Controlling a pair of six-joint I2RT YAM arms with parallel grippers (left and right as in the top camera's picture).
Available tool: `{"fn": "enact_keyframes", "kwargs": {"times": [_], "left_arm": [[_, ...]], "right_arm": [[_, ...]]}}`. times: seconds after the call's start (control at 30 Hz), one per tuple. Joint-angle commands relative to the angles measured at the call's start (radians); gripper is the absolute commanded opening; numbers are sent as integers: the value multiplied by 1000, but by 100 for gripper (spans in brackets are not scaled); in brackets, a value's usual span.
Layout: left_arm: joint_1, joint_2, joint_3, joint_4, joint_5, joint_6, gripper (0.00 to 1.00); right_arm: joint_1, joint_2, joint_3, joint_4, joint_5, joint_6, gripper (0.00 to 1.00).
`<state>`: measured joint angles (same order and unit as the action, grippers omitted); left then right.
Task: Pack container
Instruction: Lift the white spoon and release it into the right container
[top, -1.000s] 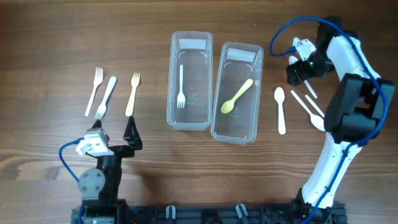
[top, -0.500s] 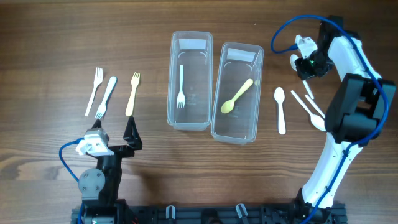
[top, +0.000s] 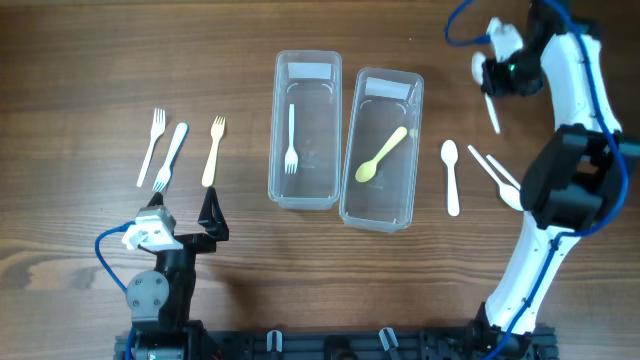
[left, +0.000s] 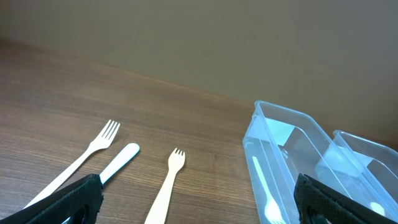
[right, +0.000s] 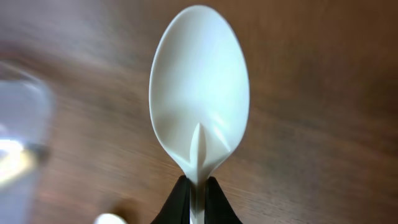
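Overhead view, right arm: a white spoon (top: 493, 112) is clamped in the right gripper (top: 497, 76) near the table's far right corner, well apart from the right container (top: 412, 150).
Overhead view, containers: two are set side by side; a yellow spoon (top: 381, 155) lies in the right one and a white fork (top: 291, 138) in the left container (top: 278, 130).
Overhead view, leftovers: loose spoons (top: 451, 176) lie right of the containers, forks (top: 213, 152) to the left.
Left wrist view: the left gripper (left: 198, 190) is parked near the forks, fingers (left: 68, 202) spread wide and holding nothing.
Right wrist view: the fingertips (right: 177, 200) are pinched together on the white spoon's neck, with the bowl sticking out centred beyond them.
Step in hand: a carry is judged, with the spoon picked and not yet delivered.
Next move: the spoon is to be brought over the right container, lined up along its length, and released only once inside the walls.
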<state>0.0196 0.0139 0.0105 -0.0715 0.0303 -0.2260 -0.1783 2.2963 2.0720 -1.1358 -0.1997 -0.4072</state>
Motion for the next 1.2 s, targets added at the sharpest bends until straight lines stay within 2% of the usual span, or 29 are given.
{"fn": "enact_keyframes", "kwargs": {"times": [0.0, 0.13, 0.37, 0.53, 0.6, 0.73, 0.8, 0.83, 0.9, 0.93, 1.1, 1.17], "left_arm": [[-1, -7, -5, -5, -2, 9, 100], [-1, -7, -5, -5, -2, 9, 100], [-1, -7, -5, -5, -2, 9, 100], [-1, -7, -5, -5, -2, 9, 100], [-1, -7, -5, -5, -2, 9, 100], [-1, -7, -5, -5, -2, 9, 100], [-1, -7, -5, -5, -2, 9, 100], [-1, -7, -5, -5, -2, 9, 100], [-1, -7, -5, -5, -2, 9, 100], [-1, -7, -5, -5, -2, 9, 100], [-1, -7, -5, -5, -2, 9, 100], [-1, -7, -5, -5, -2, 9, 100]], "right_arm": [[42, -92, 84, -42, -106, 155, 4], [93, -163, 84, -103, -171, 287, 4], [222, -213, 84, -246, -176, 569, 4], [301, -213, 79, -298, -175, 601, 5], [322, -213, 79, -297, -172, 626, 14], [339, -213, 79, -296, -162, 648, 47], [338, -212, 79, -283, -152, 647, 66], [338, -212, 79, -275, -136, 647, 82], [338, -212, 79, -262, -92, 646, 96], [336, -212, 79, -255, -63, 646, 100], [276, -212, 79, -234, 98, 634, 100], [195, -212, 79, -248, 114, 513, 100]]}}
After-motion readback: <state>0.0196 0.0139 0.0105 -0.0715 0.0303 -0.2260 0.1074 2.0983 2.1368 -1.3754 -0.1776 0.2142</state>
